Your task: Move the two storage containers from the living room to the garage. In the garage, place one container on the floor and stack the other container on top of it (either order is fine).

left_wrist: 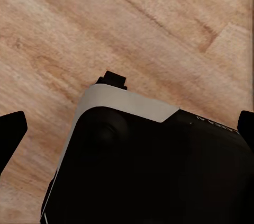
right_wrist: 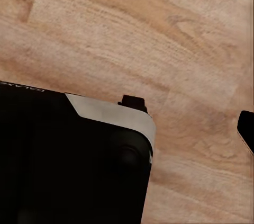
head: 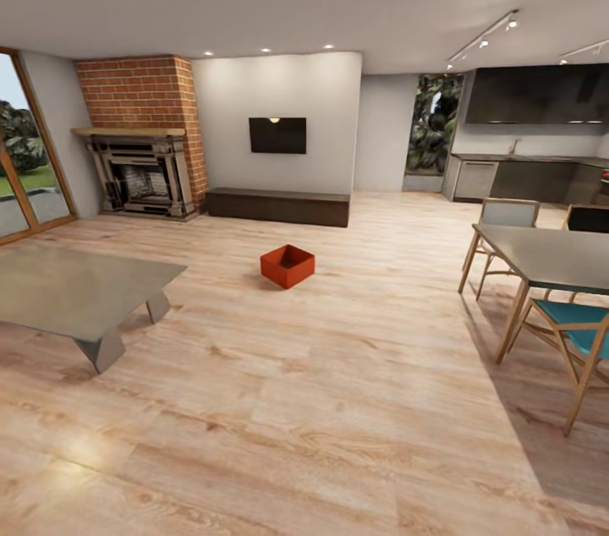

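on wood planks, red-orange bin (head: 288, 265) (open-topped)

Light wood plank floor (head: 355, 401) of the living room, with what stands on it.

One red-orange, open-topped rectangular plastic bin (head: 287, 265) sits directly on the planks in open floor, turned at an angle. A low grey table with angled legs (head: 80, 291) stands on the boards nearby, a long dark low bench (head: 279, 206) lies against the far wall, and a grey dining table (head: 550, 257) with wooden chairs, one teal-seated (head: 575, 333), rests to the other side. In both wrist views the same planks (left_wrist: 159, 28) lie below the grippers, well apart from the bin.
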Robot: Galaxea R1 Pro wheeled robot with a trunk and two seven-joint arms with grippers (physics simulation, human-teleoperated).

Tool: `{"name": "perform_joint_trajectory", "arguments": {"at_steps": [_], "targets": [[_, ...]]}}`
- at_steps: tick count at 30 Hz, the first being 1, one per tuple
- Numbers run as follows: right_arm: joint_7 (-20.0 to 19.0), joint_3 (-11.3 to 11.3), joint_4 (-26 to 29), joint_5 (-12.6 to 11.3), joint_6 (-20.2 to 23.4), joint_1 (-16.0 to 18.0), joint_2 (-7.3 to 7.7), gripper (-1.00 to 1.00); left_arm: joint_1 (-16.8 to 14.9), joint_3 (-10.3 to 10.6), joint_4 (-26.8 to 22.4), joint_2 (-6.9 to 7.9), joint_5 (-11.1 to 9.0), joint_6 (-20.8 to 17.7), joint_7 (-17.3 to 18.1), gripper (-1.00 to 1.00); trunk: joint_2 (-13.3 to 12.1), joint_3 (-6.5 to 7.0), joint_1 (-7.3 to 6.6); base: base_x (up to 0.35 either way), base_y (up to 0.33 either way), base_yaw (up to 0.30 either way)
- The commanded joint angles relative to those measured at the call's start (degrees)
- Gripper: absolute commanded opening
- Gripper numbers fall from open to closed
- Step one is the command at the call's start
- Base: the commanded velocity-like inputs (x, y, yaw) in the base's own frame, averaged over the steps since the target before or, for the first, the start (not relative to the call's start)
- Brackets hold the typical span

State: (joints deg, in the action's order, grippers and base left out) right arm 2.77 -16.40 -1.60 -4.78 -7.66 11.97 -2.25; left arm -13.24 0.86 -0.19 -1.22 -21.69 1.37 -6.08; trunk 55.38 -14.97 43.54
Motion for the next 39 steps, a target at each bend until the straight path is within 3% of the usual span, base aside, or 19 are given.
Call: {"name": "perform_joint_trajectory", "arguments": {"at_steps": [1,11,25,39], "targets": [[0.13,-0.48,-0.17,-0.5,-0.33,0.07,-0.03,1.0,-0.04,0.11,0.01,-0.01,-0.29,0.12,-0.16,1.0,0.04,-0.07,0.04,0.322,0.0,0.0],[0.0,-0.87,-0.18,-0.48,-0.1,0.11,0.3,1.0,-0.04,0.2,-0.02,0.05,-0.11,-0.29,-0.1,1.0,0.04,-0.07,0.04,0.322,-0.035,-0.019],[-0.19,-0.69,-0.29,-0.93,0.36,0.07,0.4,1.0,-0.04,0.21,-0.07,0.03,-0.05,-0.49,-0.07,1.0,0.04,-0.07,0.04,0.322,-0.089,-0.233],[-0.36,-0.74,-0.29,-0.41,0.26,0.08,0.47,1.0,-0.04,0.2,-0.07,0.17,-0.11,-0.78,-0.07,1.0,0.04,-0.07,0.04,0.322,-0.002,-0.011]]}}
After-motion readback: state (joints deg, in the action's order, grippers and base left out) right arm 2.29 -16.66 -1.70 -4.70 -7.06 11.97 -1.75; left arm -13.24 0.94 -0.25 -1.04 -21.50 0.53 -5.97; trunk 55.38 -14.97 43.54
